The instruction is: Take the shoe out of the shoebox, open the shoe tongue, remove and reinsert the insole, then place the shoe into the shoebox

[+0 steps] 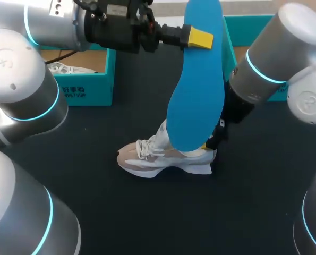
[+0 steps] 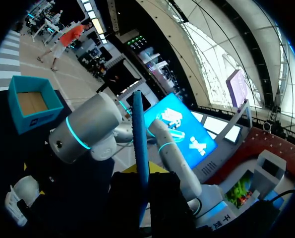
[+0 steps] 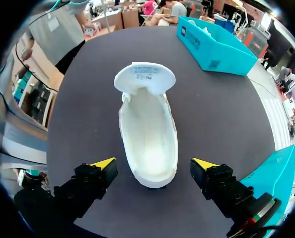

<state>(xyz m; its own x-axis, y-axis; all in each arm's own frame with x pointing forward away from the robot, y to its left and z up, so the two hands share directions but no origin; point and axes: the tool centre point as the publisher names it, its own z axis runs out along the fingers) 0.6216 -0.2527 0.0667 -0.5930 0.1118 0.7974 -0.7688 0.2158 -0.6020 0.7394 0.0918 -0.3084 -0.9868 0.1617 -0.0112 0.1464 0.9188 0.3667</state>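
A long blue insole (image 1: 195, 85) hangs upright above the table, and my left gripper (image 1: 198, 38) is shut on its upper end. In the left wrist view the insole (image 2: 140, 144) shows edge-on between the fingers. Below it a pale sneaker (image 1: 163, 156) lies on the black table. My right gripper (image 3: 153, 166) is open over the sneaker (image 3: 149, 134), one yellow tip on each side of the heel. The tongue (image 3: 145, 79) is folded forward and the white inside is bare. In the head view the insole partly hides the right gripper.
An open teal shoebox (image 1: 86, 87) stands at the back left, with a second teal box (image 1: 250, 34) at the back right. Both show in the right wrist view, one ahead (image 3: 216, 47) and one beside the gripper (image 3: 281, 168). Black table (image 1: 147, 223) lies in front.
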